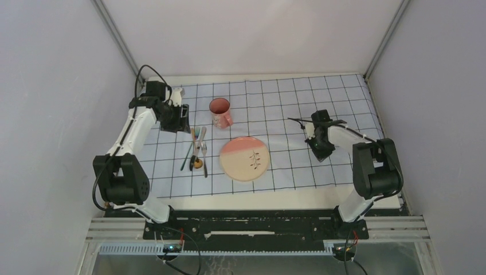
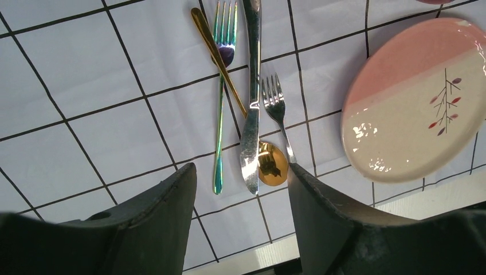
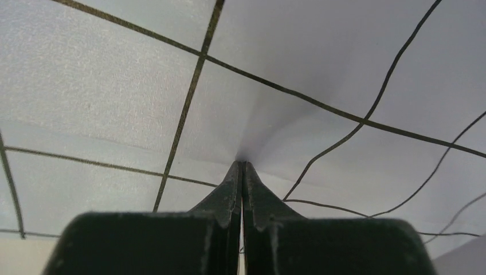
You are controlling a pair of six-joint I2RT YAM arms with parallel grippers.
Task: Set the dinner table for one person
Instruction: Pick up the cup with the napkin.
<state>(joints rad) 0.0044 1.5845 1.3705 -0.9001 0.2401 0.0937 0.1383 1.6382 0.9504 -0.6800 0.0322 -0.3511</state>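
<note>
A pale-blue gridded cloth [image 1: 286, 103] covers most of the cream dinner table [image 1: 258, 200]. On the cloth lie a pink-and-cream plate [image 1: 244, 158] and a pink mug [image 1: 220, 112]. Left of the plate is a crossed heap of cutlery: an iridescent fork [image 2: 220, 103], a silver knife [image 2: 251, 114], a silver fork [image 2: 276, 109] and a gold spoon [image 2: 269, 163]. My left gripper [image 2: 240, 169] hangs open above the cutlery, holding nothing. My right gripper [image 3: 241, 163] is shut with its tips on the cloth [image 3: 114, 86], which puckers up into them.
Grey walls close in the table on the left, back and right. The cloth's grid lines bend into wrinkles right of the right gripper [image 1: 322, 154]. A bare cream strip of table [image 2: 269, 252] runs along the near edge.
</note>
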